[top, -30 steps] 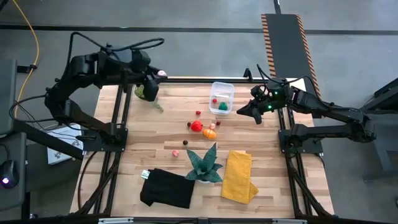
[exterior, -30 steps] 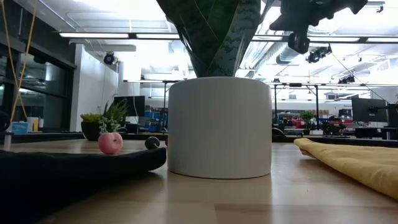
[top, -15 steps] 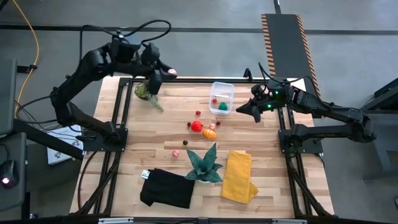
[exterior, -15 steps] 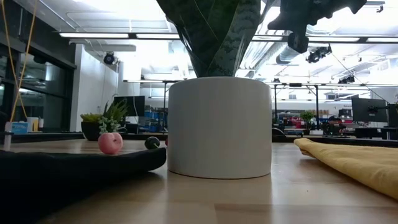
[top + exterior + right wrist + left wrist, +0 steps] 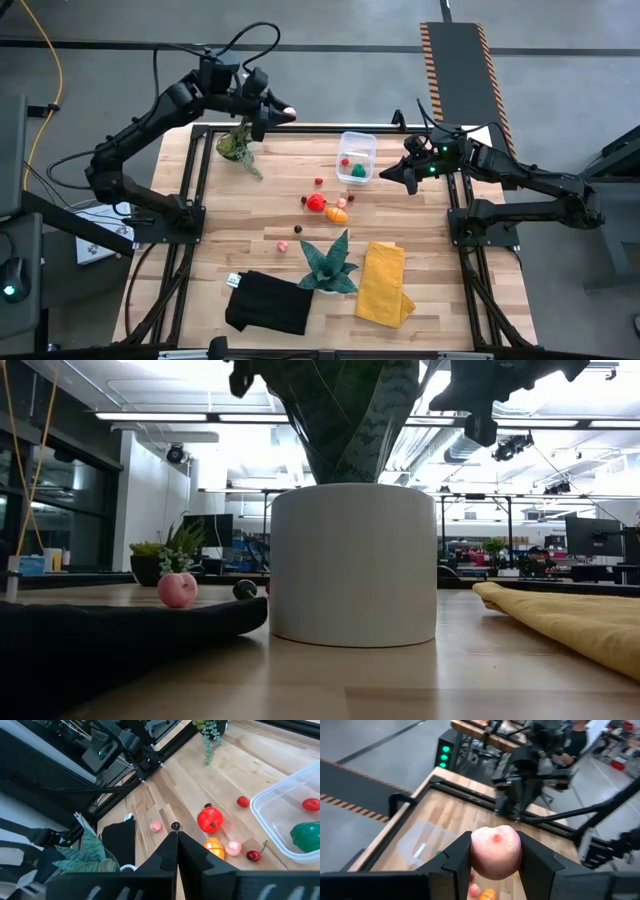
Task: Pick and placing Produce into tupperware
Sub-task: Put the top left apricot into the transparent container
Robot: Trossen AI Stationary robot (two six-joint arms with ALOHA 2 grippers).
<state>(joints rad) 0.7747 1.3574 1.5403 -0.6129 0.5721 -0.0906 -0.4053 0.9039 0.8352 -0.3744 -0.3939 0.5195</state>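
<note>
Open tabletop (image 5: 250, 215) is left on the left side and along the near edge. The middle is crowded by scattered produce (image 5: 316, 202), with the teal plant (image 5: 329, 263) just nearer. Near-left ground is taken by a black cloth (image 5: 268, 303), near-right by a yellow cloth (image 5: 384, 282). The tupperware (image 5: 357, 156) stands far, the potted plant (image 5: 234, 147) at far left.

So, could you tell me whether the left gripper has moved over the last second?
Yes. In the high view the left gripper, holding the pink fruit, has moved rightward from above the small potted plant toward the tub.
</note>
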